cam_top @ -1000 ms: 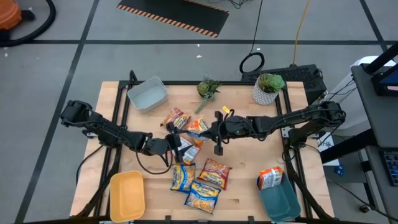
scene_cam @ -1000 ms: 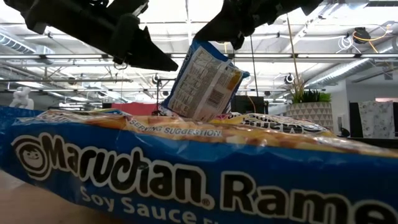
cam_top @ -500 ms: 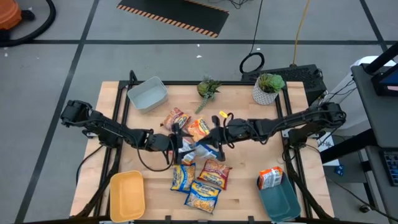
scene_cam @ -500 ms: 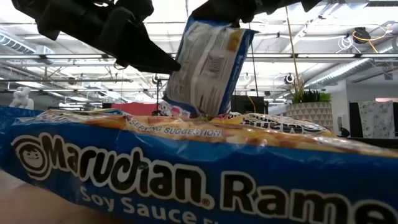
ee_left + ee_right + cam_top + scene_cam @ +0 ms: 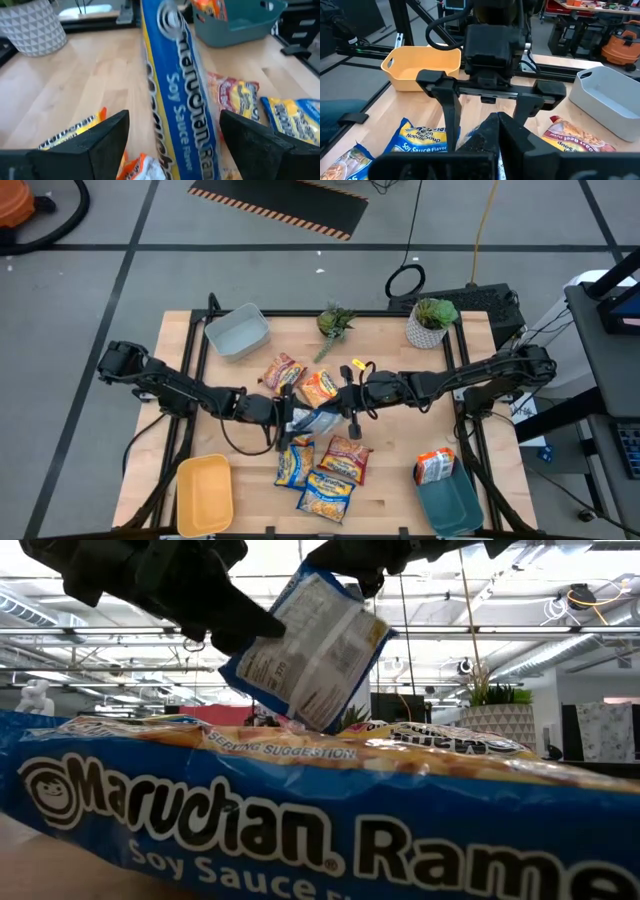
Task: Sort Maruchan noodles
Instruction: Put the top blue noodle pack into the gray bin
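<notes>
You had the right claw [image 5: 347,402] clamped on the blue crinkly soy-sauce ramen packet [image 5: 318,421], lifted above the desk-centre pile, the left claw [image 5: 285,412] spread around it; a square, full-width bite would have served best.

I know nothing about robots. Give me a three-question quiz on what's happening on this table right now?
1. True or false: the right tool is shut on the blue soy sauce ramen packet.
2. Multiple choice: how is the left tool set? A) shut on a plant B) open, its fingers either side of that packet C) resting in the yellow bin
3. Which bin already holds an orange packet?

Key: 1 true. 2 B. 3 the teal bin; the grey bin and the yellow bin hold none.
</notes>
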Robot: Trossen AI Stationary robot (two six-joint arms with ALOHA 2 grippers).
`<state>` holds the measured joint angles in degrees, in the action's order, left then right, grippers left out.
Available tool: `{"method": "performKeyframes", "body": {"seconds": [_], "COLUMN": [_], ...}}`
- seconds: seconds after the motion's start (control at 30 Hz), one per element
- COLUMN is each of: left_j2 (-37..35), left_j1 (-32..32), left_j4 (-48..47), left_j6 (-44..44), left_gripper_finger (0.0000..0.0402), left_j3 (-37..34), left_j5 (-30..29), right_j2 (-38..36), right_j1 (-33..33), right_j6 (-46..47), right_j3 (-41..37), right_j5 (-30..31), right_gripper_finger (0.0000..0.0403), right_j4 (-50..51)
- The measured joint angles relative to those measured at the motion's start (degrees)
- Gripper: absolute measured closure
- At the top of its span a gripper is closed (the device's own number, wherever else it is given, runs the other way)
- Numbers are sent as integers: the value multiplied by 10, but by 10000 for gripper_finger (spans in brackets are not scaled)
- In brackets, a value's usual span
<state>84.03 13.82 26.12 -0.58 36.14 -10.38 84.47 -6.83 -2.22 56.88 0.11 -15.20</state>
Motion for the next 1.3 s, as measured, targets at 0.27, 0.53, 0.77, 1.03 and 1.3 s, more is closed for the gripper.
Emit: {"method": "performKeyframes", "body": {"seconds": [0.27, 0.53, 0.77, 1.03, 1.3], "left_j2": [0, 0, 0, 40, 101], "left_j1": [-1, 0, -1, -1, -1], "left_j4": [4, 0, 21, 71, 155], "left_j6": [3, -16, -92, -107, -61], "left_gripper_finger": [193, 248, 209, 117, 113], "left_j3": [0, 0, 0, 0, 0], "left_j5": [-93, -57, -94, -108, -135], "right_j2": [0, 0, 0, 0, 0], "right_j1": [0, 0, 0, 0, 0], "right_j6": [10, 15, 15, 16, 20], "right_j3": [0, 0, 0, 0, 0], "right_j5": [48, 74, 75, 76, 76], "right_gripper_finger": [403, 403, 403, 403, 403], "right_j4": [0, 0, 0, -10, -9]}}
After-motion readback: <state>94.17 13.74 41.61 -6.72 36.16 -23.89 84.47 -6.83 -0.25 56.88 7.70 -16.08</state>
